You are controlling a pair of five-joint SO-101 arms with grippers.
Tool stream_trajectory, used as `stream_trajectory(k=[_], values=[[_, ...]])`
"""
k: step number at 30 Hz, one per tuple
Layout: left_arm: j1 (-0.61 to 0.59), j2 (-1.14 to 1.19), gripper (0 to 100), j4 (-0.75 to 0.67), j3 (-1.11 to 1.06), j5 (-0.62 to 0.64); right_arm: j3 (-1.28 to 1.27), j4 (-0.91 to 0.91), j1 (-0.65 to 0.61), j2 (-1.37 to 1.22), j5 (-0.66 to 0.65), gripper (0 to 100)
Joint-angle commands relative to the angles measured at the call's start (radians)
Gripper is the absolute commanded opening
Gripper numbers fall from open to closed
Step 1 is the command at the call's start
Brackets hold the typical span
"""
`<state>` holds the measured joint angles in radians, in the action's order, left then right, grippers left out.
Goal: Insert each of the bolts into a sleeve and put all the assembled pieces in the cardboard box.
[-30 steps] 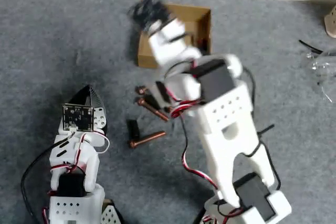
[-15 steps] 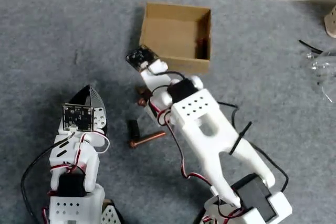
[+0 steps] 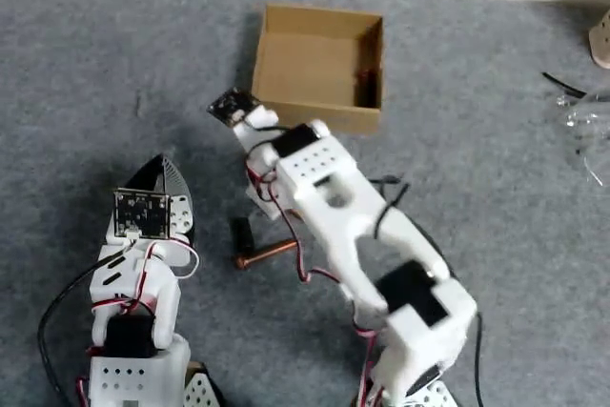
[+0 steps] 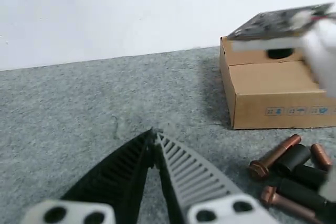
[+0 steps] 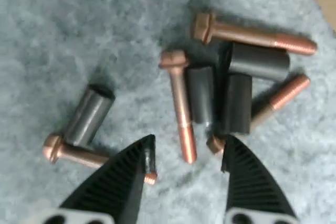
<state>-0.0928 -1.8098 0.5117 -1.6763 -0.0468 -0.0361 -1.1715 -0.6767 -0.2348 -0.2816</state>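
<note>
Several copper bolts and black sleeves lie loose on the grey carpet. In the right wrist view a bolt (image 5: 180, 103) lies beside a cluster of sleeves (image 5: 236, 103), with another bolt (image 5: 254, 35) beyond them. A separate sleeve (image 5: 89, 115) rests against a bolt (image 5: 73, 153). My right gripper (image 5: 189, 148) hangs open just above the pile, holding nothing. The cardboard box (image 3: 319, 64) stands at the back, with a small dark piece (image 3: 363, 83) in its near right corner. My left gripper (image 4: 155, 135) is shut and holds nothing, well above the carpet left of the pile (image 4: 286, 163).
The right arm (image 3: 315, 178) stretches over the pile and hides most of it from above; one bolt (image 3: 267, 253) and one sleeve (image 3: 244, 234) show beside it. Clear plastic bits and a wire (image 3: 577, 102) lie at the far right. Open carpet spreads on the left.
The right arm has swung back from over the box and come down over the pile of bolts and sleeves. The left arm has not moved.
</note>
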Motion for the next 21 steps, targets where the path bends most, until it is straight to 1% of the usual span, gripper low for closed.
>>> stream_trajectory(k=[1, 6, 12, 21], values=[[-0.012, -0.01, 1, -0.02, -0.019, -0.003, 0.15, -0.042, -0.008, -0.059, -0.014, 18.2], [-0.012, -0.01, 1, -0.02, -0.019, -0.003, 0.24, -0.073, 0.044, -0.134, -0.014, 18.2], [-0.012, -0.01, 1, -0.02, -0.019, -0.003, 0.248, -0.073, 0.119, -0.142, -0.015, 18.2], [-0.01, -0.01, 1, -0.02, -0.019, -0.003, 0.223, -0.071, 0.113, -0.142, -0.017, 17.7]])
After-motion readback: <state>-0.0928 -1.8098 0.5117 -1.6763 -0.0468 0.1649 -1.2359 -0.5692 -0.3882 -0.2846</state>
